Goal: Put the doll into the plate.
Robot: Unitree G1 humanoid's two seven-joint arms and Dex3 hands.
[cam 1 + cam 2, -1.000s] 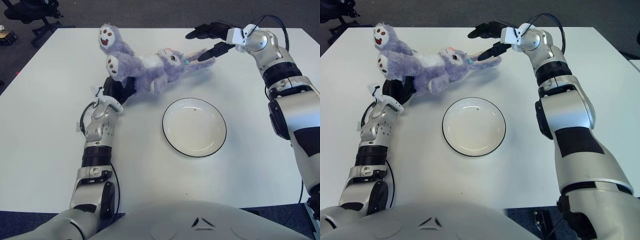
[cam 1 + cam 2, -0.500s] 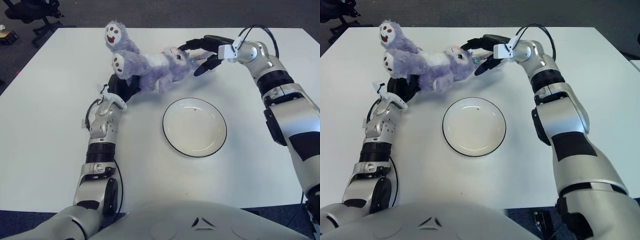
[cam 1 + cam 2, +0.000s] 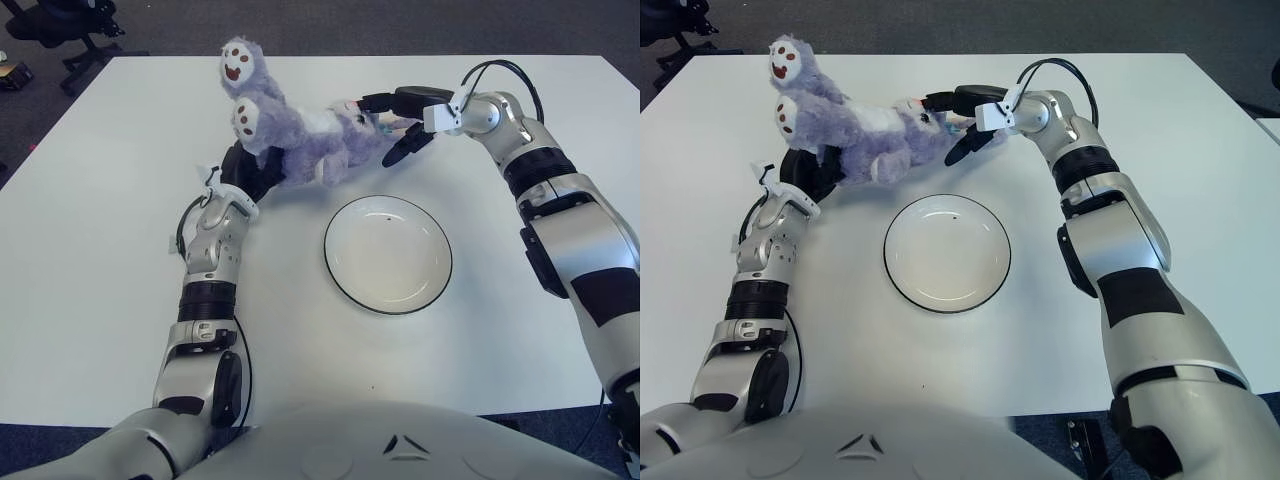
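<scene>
The purple plush doll [image 3: 305, 145] lies on its back at the far middle of the white table, feet with white soles and brown pads raised to the left. My left hand [image 3: 243, 172] is shut on its lower body from beneath. At the doll's head my right hand [image 3: 393, 124] is wide open, one dark finger above and one below. The white plate [image 3: 388, 255] with a dark rim sits on the table just in front of the doll, with nothing in it.
The table's far edge [image 3: 330, 57] runs close behind the doll. A black office chair [image 3: 60, 25] stands on the floor beyond the far left corner.
My right hand came in from the far right and down, still open, to the doll's head. My left hand shifted the doll's body to the right, and the feet rose.
</scene>
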